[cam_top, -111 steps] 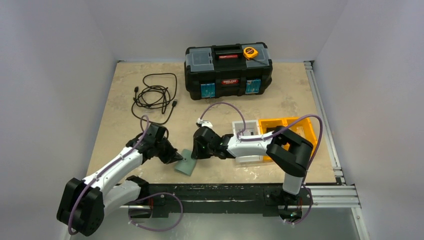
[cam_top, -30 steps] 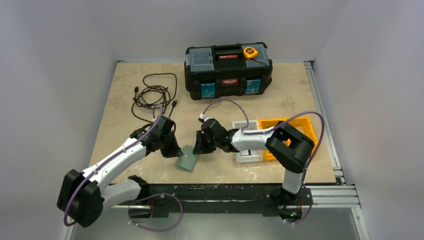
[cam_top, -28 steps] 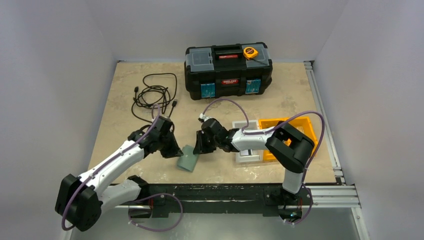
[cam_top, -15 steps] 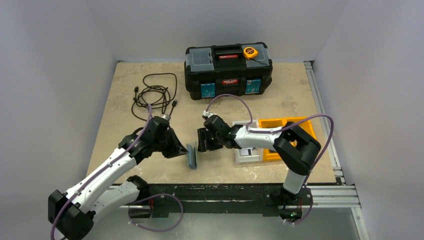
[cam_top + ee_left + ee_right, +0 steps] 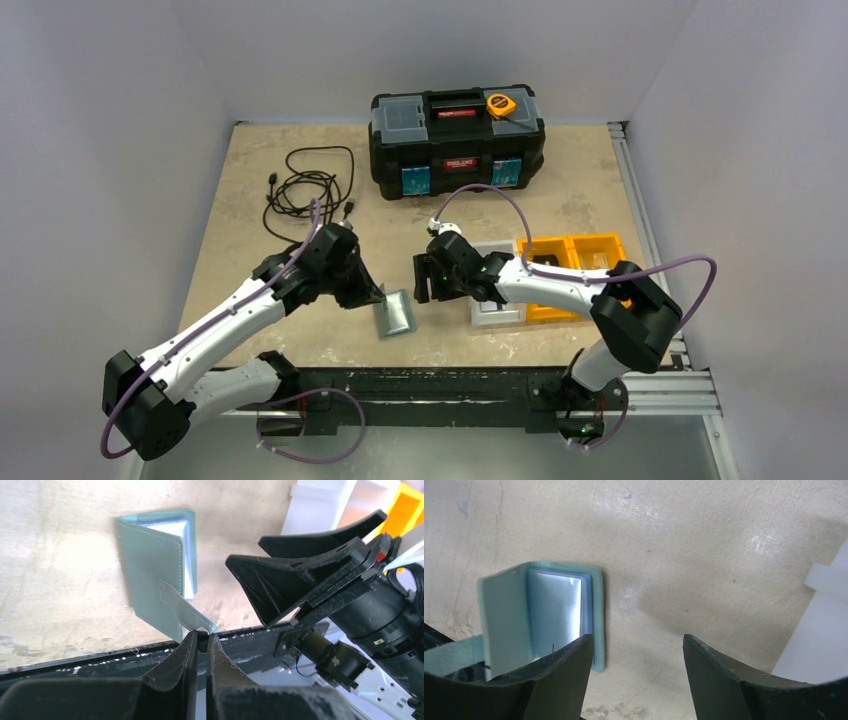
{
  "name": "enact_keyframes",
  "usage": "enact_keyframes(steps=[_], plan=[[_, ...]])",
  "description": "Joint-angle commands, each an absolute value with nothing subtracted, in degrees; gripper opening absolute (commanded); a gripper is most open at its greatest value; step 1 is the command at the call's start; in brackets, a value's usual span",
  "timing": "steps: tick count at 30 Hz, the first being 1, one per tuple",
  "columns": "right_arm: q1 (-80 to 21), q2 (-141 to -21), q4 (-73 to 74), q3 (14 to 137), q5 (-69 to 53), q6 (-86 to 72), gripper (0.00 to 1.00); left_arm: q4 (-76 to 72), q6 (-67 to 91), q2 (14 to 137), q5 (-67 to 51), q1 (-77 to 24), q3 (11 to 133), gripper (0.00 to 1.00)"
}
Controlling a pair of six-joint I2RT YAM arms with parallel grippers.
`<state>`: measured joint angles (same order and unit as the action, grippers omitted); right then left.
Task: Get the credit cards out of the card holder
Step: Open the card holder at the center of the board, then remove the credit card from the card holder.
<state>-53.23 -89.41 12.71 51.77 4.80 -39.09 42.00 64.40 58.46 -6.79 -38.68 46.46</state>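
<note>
- Left end effector (image 5: 201, 636) pinching the thin side tab (image 5: 186, 612) of the card holder (image 5: 152, 575), which stands half-open on the surface (image 5: 704, 545) near its front edge.
- Right end effector (image 5: 638, 645) spread, hovering just beside it.
- Risk: the soft, stitched tab could slip and the flap flop shut.
- Glossy pale-blue pockets (image 5: 555, 615); no credit cards showing.

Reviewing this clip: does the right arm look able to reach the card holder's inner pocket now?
Probably yes. The left pincer pinches the tab of the card holder, its cover lifted; the pale inner pocket faces the open right pincer, nothing between.
</note>
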Motion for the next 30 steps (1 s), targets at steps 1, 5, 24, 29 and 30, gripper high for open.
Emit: enact_keyframes(steps=[1,5,24,29,30], plan=[[-53.15,-88.35,12.13,50.79,5.48,-39.29,0.66,47.99,63.29,57.64,2.84,-38.74,50.49,0.00],[-53.23,-89.68,10.04,50.27,3.21,-39.68,0.62,54.96,62.19,56.44,9.81,-37.06,47.49,0.00],[-56.88,-92.34,9.20,53.86,2.33,-41.17,0.45,42.45,64.42,75.58,7.35,-31.35,38.14,0.00],[-57.30,-92.57,9.78,55.06,2.77,-41.18,0.44,39.38,63.75,78.35,5.69,-31.72,37.93,0.00],[-57.30,-93.17,9.96,55.32,2.72,-41.17,0.44,39.08,63.66,78.53,5.63,-31.68,37.89,0.00]])
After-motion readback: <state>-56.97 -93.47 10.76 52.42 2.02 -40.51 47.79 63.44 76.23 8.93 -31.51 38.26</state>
